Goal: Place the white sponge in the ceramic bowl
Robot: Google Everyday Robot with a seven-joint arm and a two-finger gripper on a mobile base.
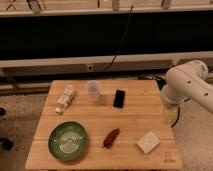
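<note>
The white sponge (148, 142) lies flat on the wooden table (135, 120), near its front right corner. The ceramic bowl (68, 141), green with a pale pattern inside, stands at the front left and holds nothing. The sponge and the bowl are well apart, with a small brown object (111, 137) between them. The white links of my arm (187, 89) show, beyond the table's right edge and above and behind the sponge. My gripper shows faintly just below the wrist.
A translucent white cup (93, 91), a black phone (119, 98) and a white printed tube-like package (64, 99) lie along the back of the table. A dark wall with a rail and a hanging cable runs behind.
</note>
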